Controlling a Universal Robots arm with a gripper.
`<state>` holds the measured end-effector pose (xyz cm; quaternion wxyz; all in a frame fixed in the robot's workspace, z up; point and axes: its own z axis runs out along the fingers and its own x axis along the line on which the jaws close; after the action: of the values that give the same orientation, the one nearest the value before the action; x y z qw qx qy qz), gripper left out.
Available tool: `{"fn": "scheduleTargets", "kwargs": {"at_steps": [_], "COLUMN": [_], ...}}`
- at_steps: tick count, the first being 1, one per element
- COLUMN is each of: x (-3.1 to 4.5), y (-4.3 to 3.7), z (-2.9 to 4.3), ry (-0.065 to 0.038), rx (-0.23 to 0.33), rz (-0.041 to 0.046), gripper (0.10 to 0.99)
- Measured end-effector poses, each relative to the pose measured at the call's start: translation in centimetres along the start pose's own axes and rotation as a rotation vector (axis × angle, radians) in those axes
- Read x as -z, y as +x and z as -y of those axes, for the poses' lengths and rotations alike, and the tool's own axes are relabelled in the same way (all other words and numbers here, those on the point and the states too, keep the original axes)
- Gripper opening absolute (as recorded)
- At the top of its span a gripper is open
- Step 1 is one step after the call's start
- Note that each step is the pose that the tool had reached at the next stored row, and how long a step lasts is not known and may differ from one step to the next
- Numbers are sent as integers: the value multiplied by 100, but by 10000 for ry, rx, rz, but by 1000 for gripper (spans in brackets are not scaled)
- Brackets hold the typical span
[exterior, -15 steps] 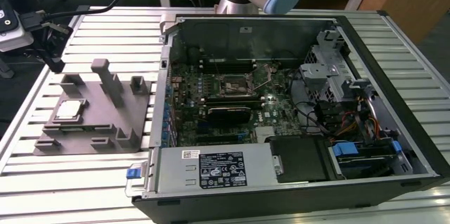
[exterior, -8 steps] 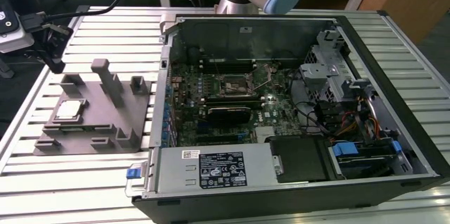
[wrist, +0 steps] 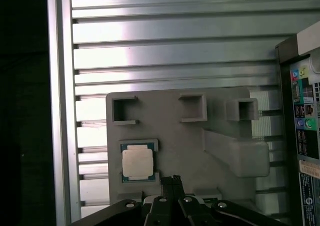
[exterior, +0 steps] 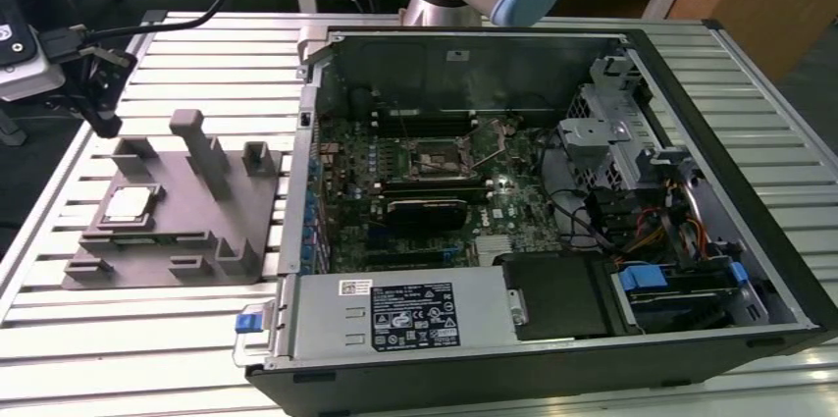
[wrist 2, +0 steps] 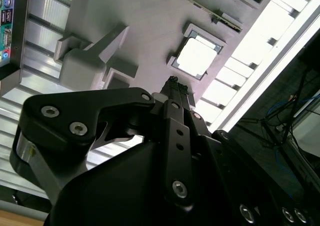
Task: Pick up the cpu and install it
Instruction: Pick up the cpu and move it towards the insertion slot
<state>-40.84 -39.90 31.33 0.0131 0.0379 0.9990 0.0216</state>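
Hovers at the approach step of the pick-up, gripper [wrist: 173,178] clenched shut on nothing, chip [wrist: 137,163] lying flat in its recess of the grey block [wrist: 200,121] just beside the tips, not yet grasped.

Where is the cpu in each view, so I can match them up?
Exterior view: the cpu lies in a pocket of the grey fixture, on the exterior view's left of the open computer case.
Second wrist view: the cpu sits in that pocket, just beyond the tool.
First wrist view: the cpu is beside the tool tip, apart from it.
Shared landmark: the grey fixture.
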Motion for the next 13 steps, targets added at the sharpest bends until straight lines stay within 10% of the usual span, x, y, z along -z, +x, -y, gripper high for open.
{"fn": "scheduleTargets", "kwargs": {"at_steps": [13], "x": [-30], "y": [18], "z": [3], "ry": [0], "rx": [0], "rz": [0], "gripper": [106]}}
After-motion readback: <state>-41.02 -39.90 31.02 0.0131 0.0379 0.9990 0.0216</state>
